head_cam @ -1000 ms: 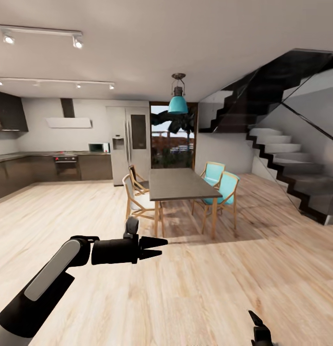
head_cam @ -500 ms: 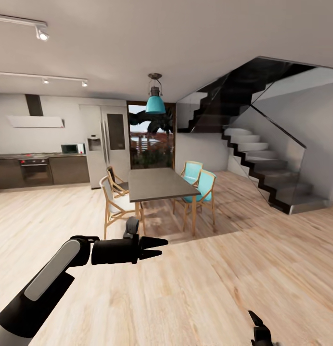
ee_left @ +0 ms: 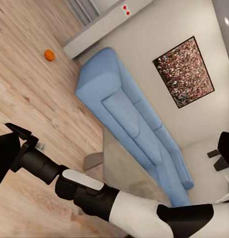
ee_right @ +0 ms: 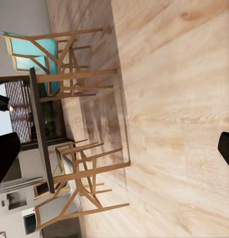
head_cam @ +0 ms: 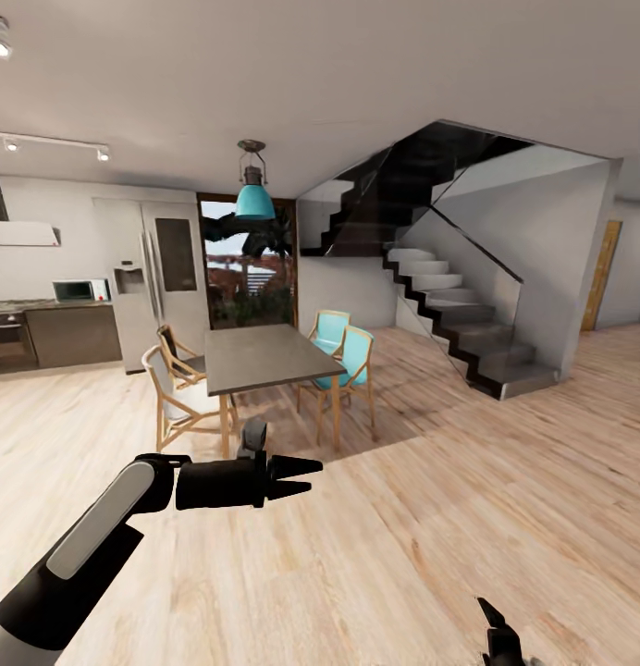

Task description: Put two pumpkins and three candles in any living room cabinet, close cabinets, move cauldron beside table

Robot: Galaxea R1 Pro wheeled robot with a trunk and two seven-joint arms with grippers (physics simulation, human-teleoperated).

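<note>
One small orange pumpkin (ee_left: 49, 55) lies on the wood floor in the left wrist view, beside the end of a pale wall and near the end of a blue sofa (ee_left: 129, 124). My left gripper (head_cam: 311, 474) is held out level over bare floor, open and holding nothing. My right gripper (head_cam: 494, 622) pokes into the head view at the lower edge, also open and empty; the left wrist view shows it as well (ee_left: 17, 135). The candles, cabinet, cauldron and living-room table are out of view.
Ahead and left stands a dark dining table (head_cam: 264, 356) with wooden and turquoise chairs (head_cam: 350, 356). A kitchen with a fridge (head_cam: 158, 277) lies at the far left. A dark staircase (head_cam: 459, 324) with glass sides rises on the right. Wide wood floor stretches to the right.
The whole head view has swung to the right: the dining table, kitchen and stairs slid left in the picture. Both arms keep the same pose.
</note>
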